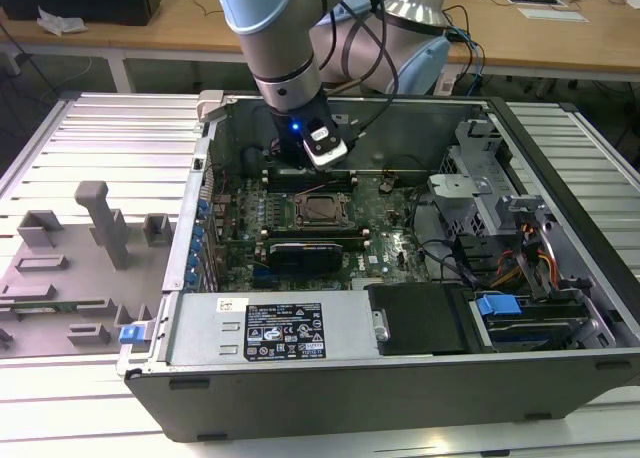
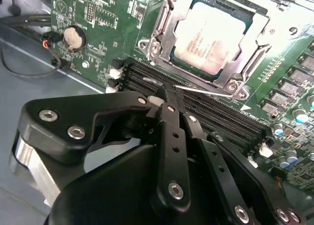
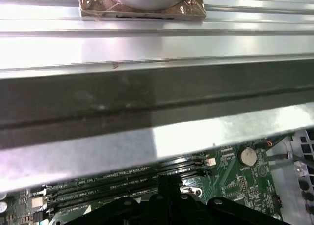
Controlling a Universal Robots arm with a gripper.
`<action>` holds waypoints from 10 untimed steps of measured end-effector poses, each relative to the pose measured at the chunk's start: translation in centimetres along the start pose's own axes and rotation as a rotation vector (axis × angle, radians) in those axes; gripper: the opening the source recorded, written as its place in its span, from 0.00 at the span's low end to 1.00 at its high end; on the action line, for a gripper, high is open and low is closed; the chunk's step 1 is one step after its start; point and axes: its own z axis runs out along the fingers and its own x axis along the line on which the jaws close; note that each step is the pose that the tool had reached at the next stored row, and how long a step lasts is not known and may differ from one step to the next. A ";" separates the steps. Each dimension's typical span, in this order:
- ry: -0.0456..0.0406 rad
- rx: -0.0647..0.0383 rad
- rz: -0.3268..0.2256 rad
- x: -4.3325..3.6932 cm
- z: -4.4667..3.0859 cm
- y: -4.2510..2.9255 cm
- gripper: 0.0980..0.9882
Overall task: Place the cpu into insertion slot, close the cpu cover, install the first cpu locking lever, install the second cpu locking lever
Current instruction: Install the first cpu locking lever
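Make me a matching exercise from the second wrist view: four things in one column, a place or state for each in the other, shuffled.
Things:
1. cpu
2. cover
3. gripper
4. battery

Places or states:
A. shut, over the black memory slots
B. round and silver, on the green board
C. closed down, framing the chip
D. lies flat, silver top showing through a window

Pairs: 1-D, 2-C, 3-A, 4-B
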 end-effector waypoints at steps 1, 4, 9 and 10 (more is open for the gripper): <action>-0.0019 0.003 0.009 0.01 0.04 -0.01 0.01; -0.0083 0.011 0.038 0.05 0.18 -0.03 0.01; -0.0157 0.021 0.072 0.14 0.39 0.13 0.01; -0.0170 0.023 0.077 0.17 0.44 0.21 0.01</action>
